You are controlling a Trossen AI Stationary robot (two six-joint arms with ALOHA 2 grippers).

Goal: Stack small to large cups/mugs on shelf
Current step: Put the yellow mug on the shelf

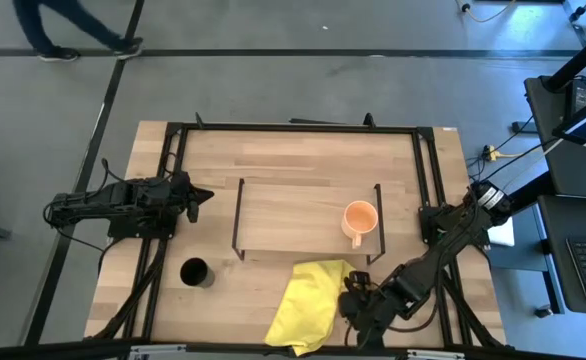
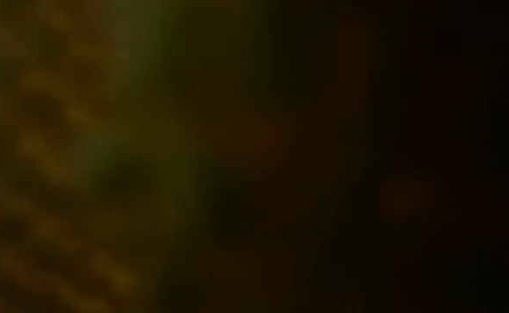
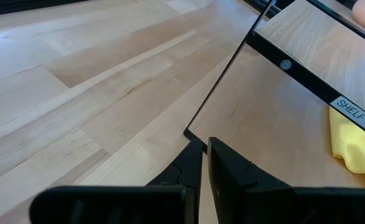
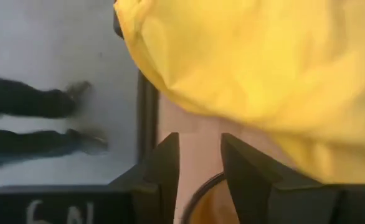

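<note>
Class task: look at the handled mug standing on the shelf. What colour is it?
The mug is peach-orange; it shows best in the high view.

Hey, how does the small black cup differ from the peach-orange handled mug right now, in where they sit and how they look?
The small black cup stands on the wooden tabletop, in front of the shelf's left end; the peach-orange handled mug stands on the light-wood shelf, near its right end. The black cup shows no handle; the peach-orange mug has one. The black cup looks narrower than the mug. Both stand upright, mouths up, with no gripper touching them.
</note>
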